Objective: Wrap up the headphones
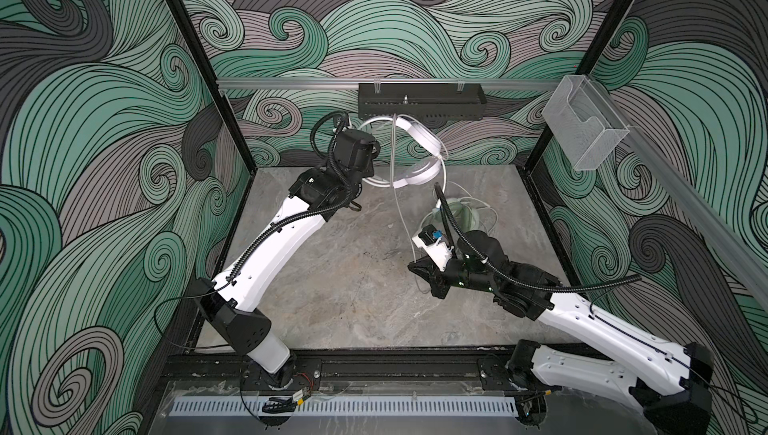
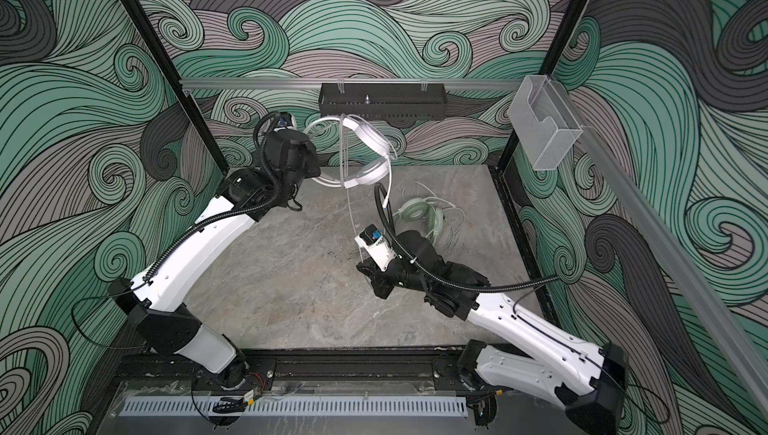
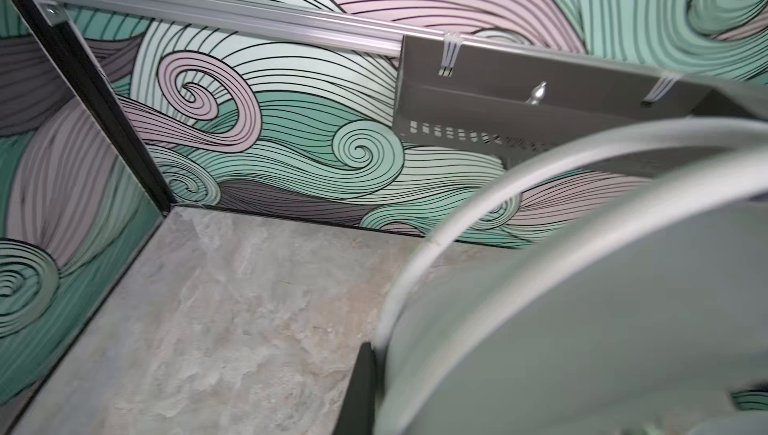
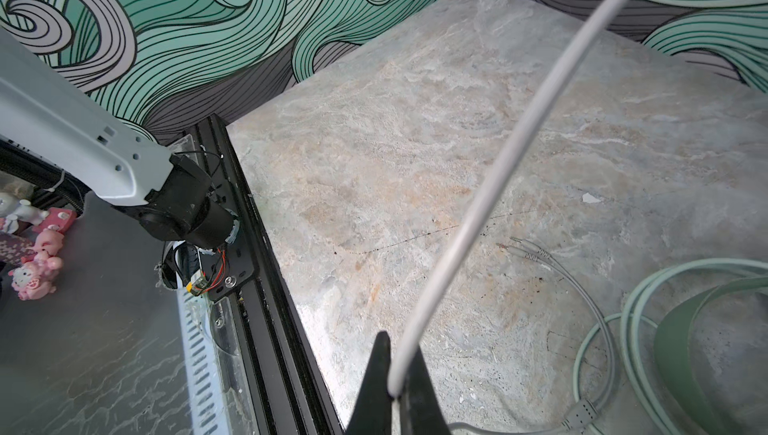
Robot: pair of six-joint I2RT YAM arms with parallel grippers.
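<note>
So far: the white headphones (image 1: 417, 175) were off the tabletop (image 1: 332, 287), hanging in the air just below the black tray (image 1: 419, 106) at the back wall. A few strands of their white cable (image 4: 498, 179) crossed the band, which I read as the first turns of a wrap.
Left gripper (image 3: 374, 387): mostly hidden behind its wrist in both top views. In the wrist view one dark finger lay against the rim of the white set, so it read as closed tight on the white headphones.
Right gripper (image 4: 395, 391): jaws pinched together on the white cable, well above the middle of the tabletop. The cable ran up tautly from it towards the raised set.
Left to do, white set: a long run of cable between the set and the Right gripper had yet to go round.
Loose tail: a pale lead with two plugs (image 4: 523, 251) lay on the tabletop. Whether it was the white cable's end, I could not tell.
Mint green headphones (image 1: 465, 214): lay flat on the tabletop towards the back right, cable sprawled loose around them, touched by neither gripper and wholly unwrapped.
Progress: judged early; one set begun, none finished.
Black tray contents: only a small metal stud showed inside, no headphones.
Clear box (image 1: 590, 137): hung on the right-hand rail, nothing seen in it.
</note>
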